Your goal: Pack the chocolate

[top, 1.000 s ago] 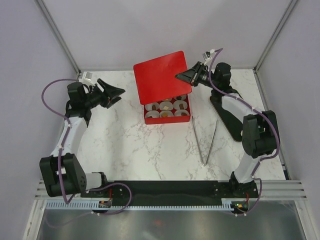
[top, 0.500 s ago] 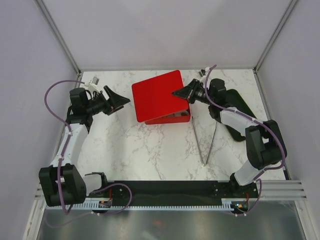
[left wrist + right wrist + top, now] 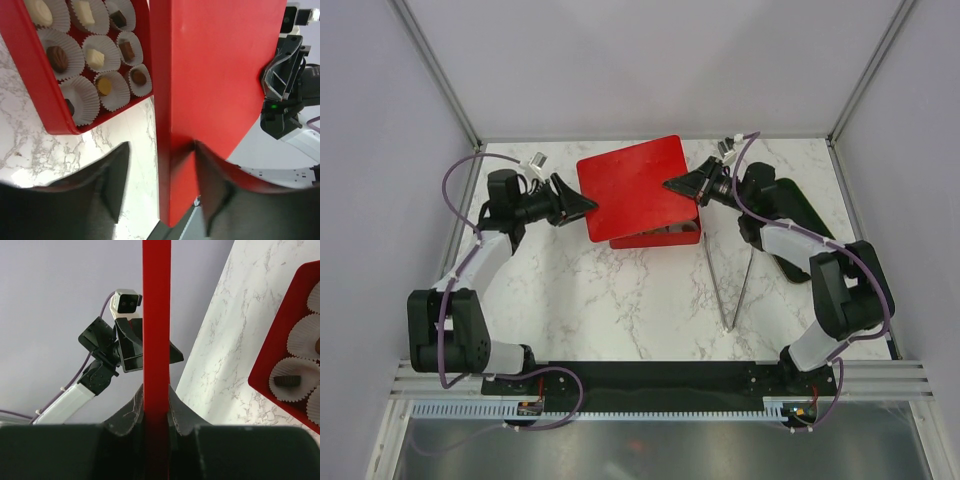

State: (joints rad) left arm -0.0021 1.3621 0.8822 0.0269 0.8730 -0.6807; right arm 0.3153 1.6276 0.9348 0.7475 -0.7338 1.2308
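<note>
The chocolate sits in white paper cups inside the red box (image 3: pixel 35 80): a dark brown piece (image 3: pixel 57 57), a tan one (image 3: pixel 104 86) and a cream one (image 3: pixel 95 59). The red lid (image 3: pixel 630 185) hangs tilted over the box (image 3: pixel 660 238) and hides most of it from above. My right gripper (image 3: pixel 156 405) is shut on the lid's (image 3: pixel 156 315) right edge. My left gripper (image 3: pixel 162 185) is open and straddles the left edge of the lid (image 3: pixel 215 75); one finger touches its top face, the other stands clear below.
Two thin metal rods (image 3: pixel 715 275) lie on the marble table to the right of the box. A black flat stand (image 3: pixel 790 215) sits under the right arm. Grey enclosure walls close the back and both sides.
The right gripper has swung the lid down and leftward over the box, covering the cups. The left arm has moved right until its fingers reach the lid's left edge.
</note>
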